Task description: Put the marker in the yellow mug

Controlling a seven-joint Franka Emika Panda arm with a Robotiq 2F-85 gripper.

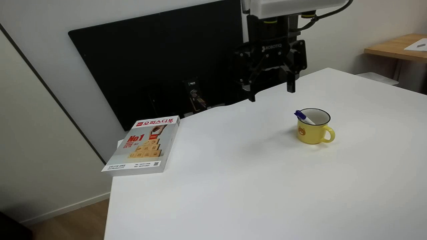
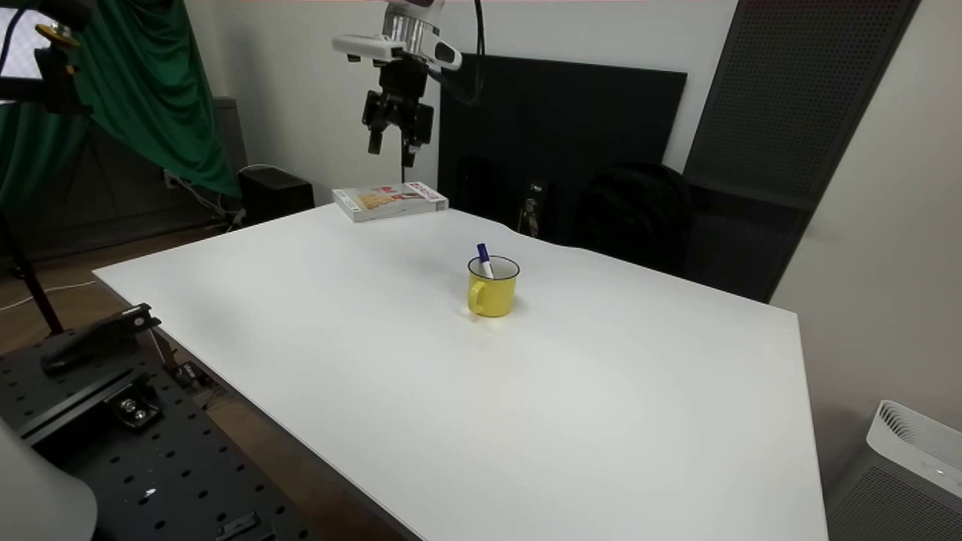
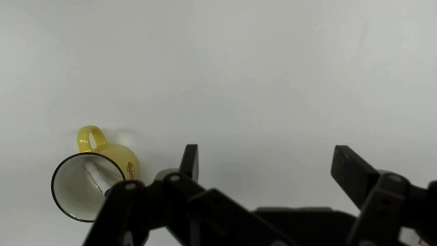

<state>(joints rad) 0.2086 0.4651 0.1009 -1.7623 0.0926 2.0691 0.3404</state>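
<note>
The yellow mug (image 1: 312,135) stands upright on the white table, and it also shows in an exterior view (image 2: 500,297). The white marker (image 1: 305,117) with its dark blue cap end leans inside the mug, cap up past the rim; it also shows in an exterior view (image 2: 485,260). In the wrist view the mug (image 3: 119,158) is at the lower left, and the marker's (image 3: 97,175) white barrel lies inside it, its cap end mostly hidden by a finger. My gripper (image 1: 271,92) is open and empty, above the table and to one side of the mug; its fingers (image 3: 265,150) are wide apart.
A thick book (image 1: 143,145) lies at the table's edge, and it also shows in an exterior view (image 2: 391,201). A black board (image 1: 160,60) leans on the wall behind the table. A black perforated plate (image 2: 150,458) is beside the table.
</note>
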